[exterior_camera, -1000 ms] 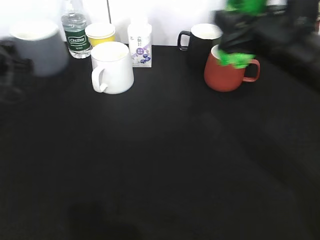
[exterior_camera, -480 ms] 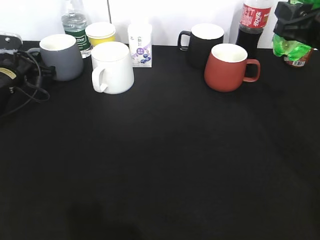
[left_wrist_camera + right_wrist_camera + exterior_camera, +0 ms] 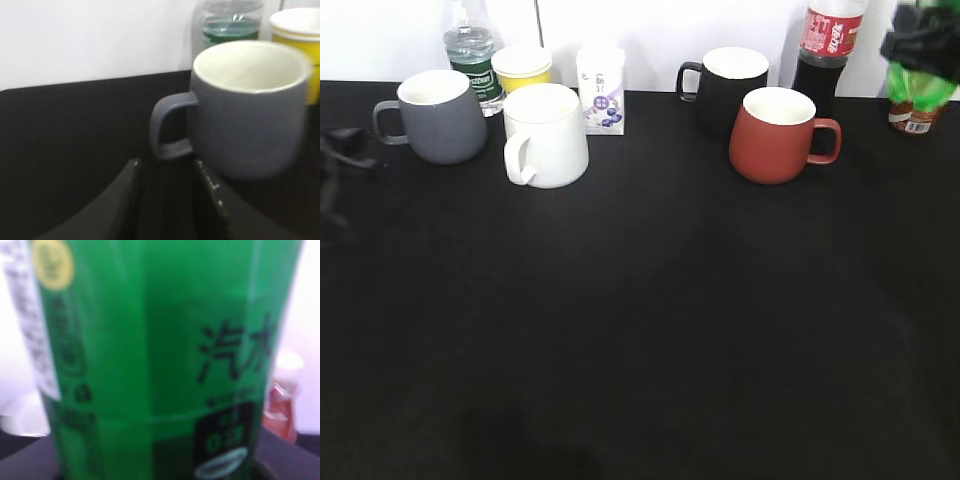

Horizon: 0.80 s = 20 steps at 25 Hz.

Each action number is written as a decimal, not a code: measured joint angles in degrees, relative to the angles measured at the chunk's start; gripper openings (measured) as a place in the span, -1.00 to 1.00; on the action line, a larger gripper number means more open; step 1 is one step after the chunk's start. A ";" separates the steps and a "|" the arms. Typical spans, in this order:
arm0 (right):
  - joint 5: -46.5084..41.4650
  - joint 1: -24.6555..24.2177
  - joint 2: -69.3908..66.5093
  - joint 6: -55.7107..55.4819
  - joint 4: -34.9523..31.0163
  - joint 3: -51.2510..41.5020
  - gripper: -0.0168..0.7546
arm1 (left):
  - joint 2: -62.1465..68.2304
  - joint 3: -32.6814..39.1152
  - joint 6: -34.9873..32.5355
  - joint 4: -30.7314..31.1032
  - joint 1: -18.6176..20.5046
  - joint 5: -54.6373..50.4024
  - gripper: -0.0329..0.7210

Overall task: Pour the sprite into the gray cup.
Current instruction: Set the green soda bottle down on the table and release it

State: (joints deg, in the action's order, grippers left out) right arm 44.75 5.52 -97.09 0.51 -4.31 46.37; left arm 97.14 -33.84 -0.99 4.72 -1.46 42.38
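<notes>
The gray cup [image 3: 442,115] stands upright at the back left, its handle pointing left. In the left wrist view the gray cup [image 3: 250,110] is close ahead, white inside showing. My left gripper [image 3: 167,170] is open and empty, its fingertips just short of the handle. In the exterior view my left gripper [image 3: 345,150] is a dark blur at the left edge. The sprite [image 3: 920,92] is upright at the far right back, with my right gripper [image 3: 925,45] shut around it. The sprite [image 3: 150,365] fills the right wrist view and hides the jaws.
A white mug [image 3: 545,135] stands right of the gray cup. A water bottle [image 3: 472,60], yellow cup [image 3: 522,68] and small carton [image 3: 601,90] line the back. A black mug [image 3: 725,85], red mug [image 3: 775,135] and cola bottle [image 3: 825,50] stand at the right.
My left gripper has let go of the gray cup and drawn back to the left; the cup now stands still. My right gripper has carried the sprite from over the red mug to the far right.
</notes>
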 joint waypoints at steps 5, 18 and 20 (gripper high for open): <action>6.91 -2.68 -17.24 -2.96 3.60 7.81 0.09 | -16.61 0.22 0.00 0.73 -4.46 -19.07 -0.22; 11.35 -4.07 -27.42 -5.73 8.45 12.55 0.46 | -18.84 0.22 0.05 1.13 -7.25 -21.91 -0.22; 11.18 -4.07 -27.42 -6.21 10.13 12.55 0.48 | -18.84 0.22 0.05 1.13 -7.25 -21.91 -0.22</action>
State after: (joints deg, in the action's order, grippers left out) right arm 55.93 1.45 -124.51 -5.70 5.82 58.93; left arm 78.31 -33.61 -0.94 5.85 -8.71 20.48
